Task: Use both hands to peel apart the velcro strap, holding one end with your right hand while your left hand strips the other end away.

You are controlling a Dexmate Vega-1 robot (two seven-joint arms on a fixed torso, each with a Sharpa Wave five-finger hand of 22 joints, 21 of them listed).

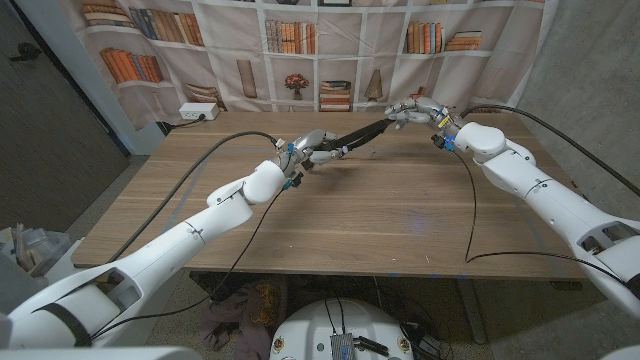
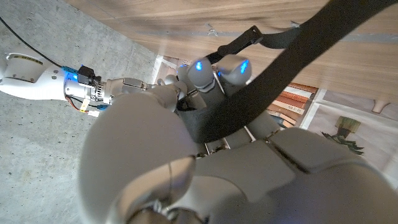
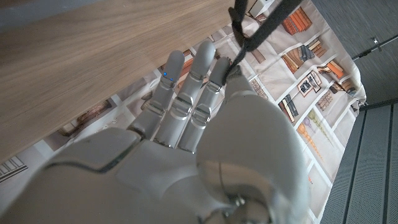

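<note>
A black velcro strap (image 1: 362, 134) hangs stretched in the air above the far part of the wooden table (image 1: 380, 215), between my two hands. My left hand (image 1: 312, 148) grips its lower left end; in the left wrist view the strap (image 2: 298, 53) runs out from between that hand's fingers (image 2: 211, 71). My right hand (image 1: 412, 112) pinches the upper right end, and the right wrist view shows the strap (image 3: 252, 28) leaving that hand (image 3: 205, 93) near the thumb tip. The strap sags slightly, and a short loose tail (image 2: 239, 43) branches off it near my left hand.
Black cables (image 1: 230, 140) trail over the table from both arms. A curtain printed with bookshelves (image 1: 300, 50) hangs behind the far edge. A white power strip (image 1: 200, 113) sits at the back left. Bare wood lies between the arms toward the near edge.
</note>
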